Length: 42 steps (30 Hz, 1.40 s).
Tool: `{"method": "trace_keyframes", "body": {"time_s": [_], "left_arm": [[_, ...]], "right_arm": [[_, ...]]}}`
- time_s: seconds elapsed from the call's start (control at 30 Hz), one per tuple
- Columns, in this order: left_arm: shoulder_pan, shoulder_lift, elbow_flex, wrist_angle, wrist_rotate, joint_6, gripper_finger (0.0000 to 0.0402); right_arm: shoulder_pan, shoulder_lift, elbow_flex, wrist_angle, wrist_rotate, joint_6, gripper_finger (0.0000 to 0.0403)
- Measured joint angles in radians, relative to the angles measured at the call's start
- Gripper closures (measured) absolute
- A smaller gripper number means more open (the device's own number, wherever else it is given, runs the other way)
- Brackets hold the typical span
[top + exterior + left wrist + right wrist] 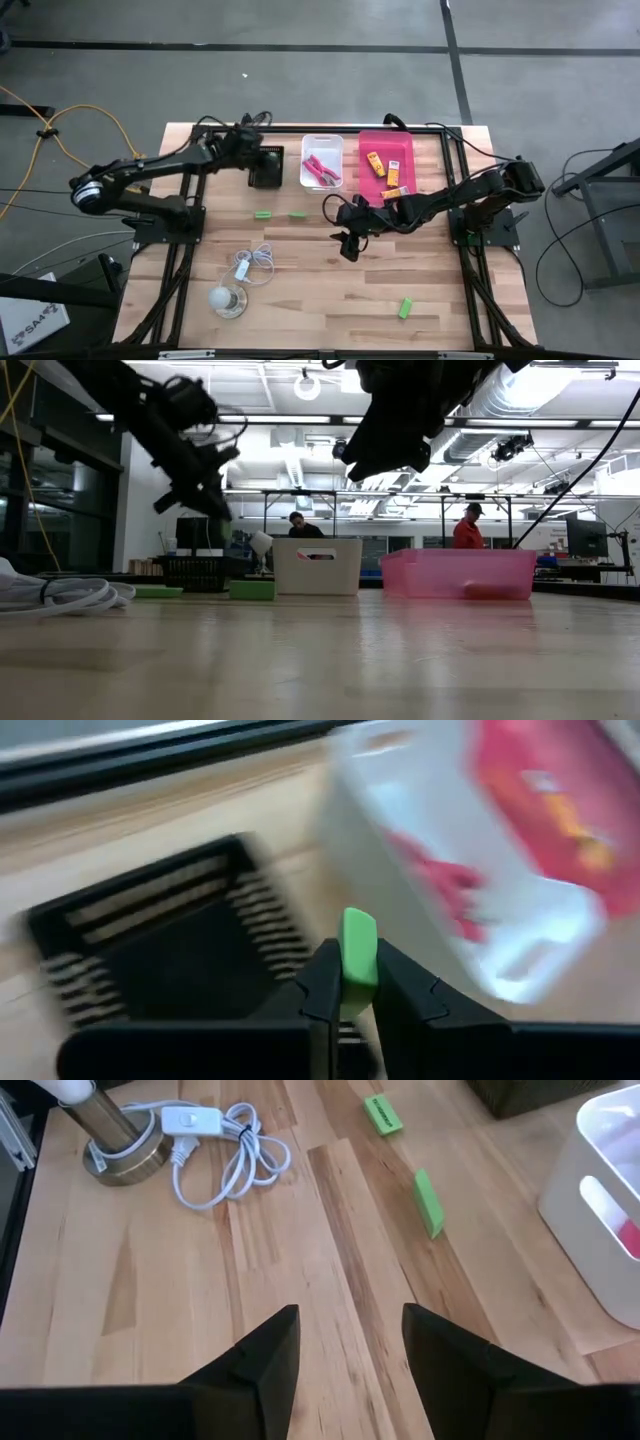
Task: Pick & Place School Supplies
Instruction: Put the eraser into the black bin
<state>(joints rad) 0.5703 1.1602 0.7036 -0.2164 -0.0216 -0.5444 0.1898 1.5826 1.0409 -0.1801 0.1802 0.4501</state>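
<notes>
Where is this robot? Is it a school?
Probably a lab or workshop, not a school: bare ceiling ducts overhead, a concrete floor with loose cables, and people at work benches behind the wooden table.

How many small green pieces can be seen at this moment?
4: one held in the left gripper above the black basket, two on the table below the baskets, one near the front right edge.

Bright, even ceiling light; glare on desk [320,660] in low view; left wrist view motion-blurred around white bin [480,870].
</notes>
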Motion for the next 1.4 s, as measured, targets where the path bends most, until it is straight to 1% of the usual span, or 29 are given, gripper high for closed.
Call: {"method": "trace_keyframes", "body": {"time_s": [0.13, 0.23, 0.3, 0.63, 0.8, 0.87, 0.97, 1.17, 1.23, 1.4], "left_arm": [[0.092, 0.034, 0.0, -0.081, -0.001, -0.018, 0.0367], [0.116, 0.061, 0.0, -0.085, 0.017, -0.026, 0.0367], [0.118, 0.08, 0.0, -0.087, 0.033, -0.036, 0.0366], [0.112, 0.212, 0.002, -0.1, 0.034, -0.064, 0.0366], [0.112, 0.245, 0.008, -0.093, 0.033, -0.038, 0.0364], [0.112, 0.244, 0.008, -0.093, 0.033, -0.018, 0.0356], [0.112, 0.244, 0.008, -0.09, 0.033, 0.018, 0.0333], [0.112, 0.244, 0.008, -0.073, 0.033, 0.025, 0.0289], [0.112, 0.244, 0.009, -0.045, 0.036, 0.045, 0.0283], [0.112, 0.244, 0.01, 0.05, 0.101, 0.07, 0.028]], "right_arm": [[0.0, 0.0, 0.0, 0.003, 0.0, 0.002, 0.0237], [0.0, 0.0, 0.0, 0.003, 0.0, 0.002, 0.0237], [0.0, 0.0, 0.0, 0.003, 0.0, 0.002, 0.0237], [0.0, 0.0, 0.0, 0.004, 0.001, 0.002, 0.0237], [0.0, 0.0, 0.0, 0.004, 0.001, 0.002, 0.0237], [0.0, 0.0, 0.0, 0.004, 0.001, 0.002, 0.0237], [0.0, 0.0, 0.0, 0.004, 0.001, 0.002, 0.0237], [0.0, 0.0, 0.0, 0.004, 0.001, 0.002, 0.0237], [0.0, 0.0, 0.0, 0.004, 0.001, 0.002, 0.0237], [0.0, 0.0, 0.0, 0.004, 0.001, 0.002, 0.0237]]}}
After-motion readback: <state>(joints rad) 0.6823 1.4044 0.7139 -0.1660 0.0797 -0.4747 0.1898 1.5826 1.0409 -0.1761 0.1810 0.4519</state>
